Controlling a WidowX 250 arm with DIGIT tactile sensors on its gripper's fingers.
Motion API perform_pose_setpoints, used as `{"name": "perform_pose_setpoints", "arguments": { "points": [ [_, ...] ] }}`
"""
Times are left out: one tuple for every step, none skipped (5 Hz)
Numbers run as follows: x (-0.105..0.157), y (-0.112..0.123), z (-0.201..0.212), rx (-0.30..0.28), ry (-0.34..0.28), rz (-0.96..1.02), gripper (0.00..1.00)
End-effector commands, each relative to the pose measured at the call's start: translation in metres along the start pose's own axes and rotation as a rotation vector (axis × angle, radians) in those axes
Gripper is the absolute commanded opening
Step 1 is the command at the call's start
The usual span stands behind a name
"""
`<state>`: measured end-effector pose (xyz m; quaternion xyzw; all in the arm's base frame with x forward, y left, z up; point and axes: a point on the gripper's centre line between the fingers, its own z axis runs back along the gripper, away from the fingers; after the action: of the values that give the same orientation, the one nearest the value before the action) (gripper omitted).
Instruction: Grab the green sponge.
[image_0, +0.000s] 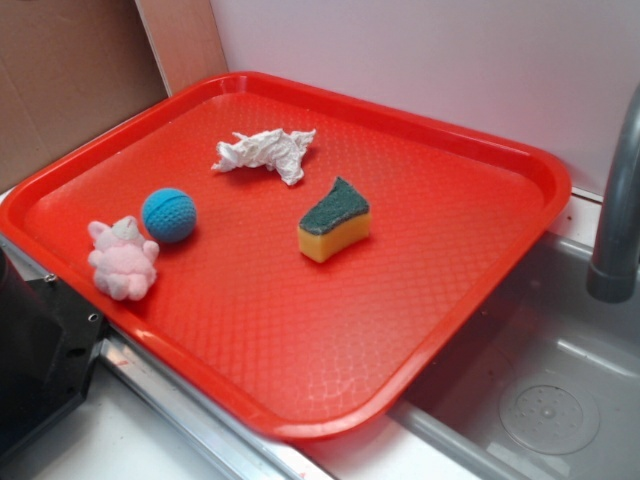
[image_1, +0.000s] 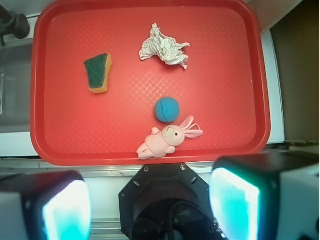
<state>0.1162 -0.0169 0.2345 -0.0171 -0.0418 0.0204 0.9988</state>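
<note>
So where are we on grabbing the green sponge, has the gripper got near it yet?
Nothing looks done so far. The green sponge lies untouched on the red tray, apart from the blue ball, pink plush bunny and white crumpled cloth. The gripper is open and empty, hovering high over the tray's near edge. Left to do: move over the sponge, descend, close on it.

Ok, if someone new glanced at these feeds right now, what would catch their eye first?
Probably the big bright red plastic tray filling both views, propped partly over the grey sink. Next, four small things on it: the yellow sponge with a dark green top lying alone, a crumpled white cloth wad, and a blue textured ball beside a pink plush bunny.
</note>
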Motion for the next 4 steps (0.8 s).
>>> {"name": "perform_pose_setpoints", "arguments": {
  "points": [
    [0.0,0.0,0.0,0.0,0.0,0.0,1.0],
    [0.005,-0.003,-0.008,-0.008,0.006,0.083,1.0],
    [0.023,-0.017,-0.028,-0.003,-0.098,0.11,1.0],
    [0.036,-0.033,-0.049,-0.028,-0.119,0.113,1.0]
  ]
}}
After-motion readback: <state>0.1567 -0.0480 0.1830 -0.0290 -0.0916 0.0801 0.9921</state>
